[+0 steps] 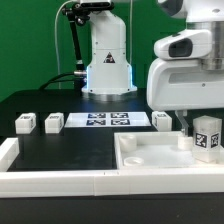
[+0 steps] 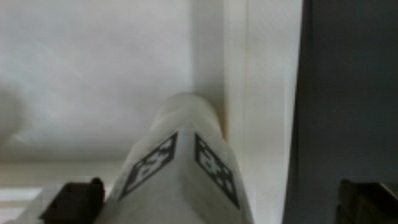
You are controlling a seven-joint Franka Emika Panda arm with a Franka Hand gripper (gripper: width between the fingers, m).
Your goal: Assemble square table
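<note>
Nearest you, the long white border rail [image 1: 50,184] is lying along the front of the black table [image 1: 60,150]. Just behind it, towards the exterior view's right, the square tabletop [image 1: 150,162] is sitting with its rim upward. One tagged leg [image 1: 207,136] is standing upright at its near side on the exterior view's right.

The gripper [image 2: 222,205] is hanging directly over that leg with its jaws spread wide. In the wrist view the fingertips [image 2: 79,200] are flanking the leg with a gap on each side, so nothing is being grasped.

I judge you are working on fitting this first leg. Whether it is fully seated is not showing. Your next move is probably calling for a square, centred closing on the leg for a turn. If the leg is home, it is calling for a straight lift clear without nudging it.

Farther back, three loose leg blocks [image 1: 24,122] are waiting in a row with the marker board [image 1: 104,121] among them. Behind them the arm's base [image 1: 108,65] is standing.
</note>
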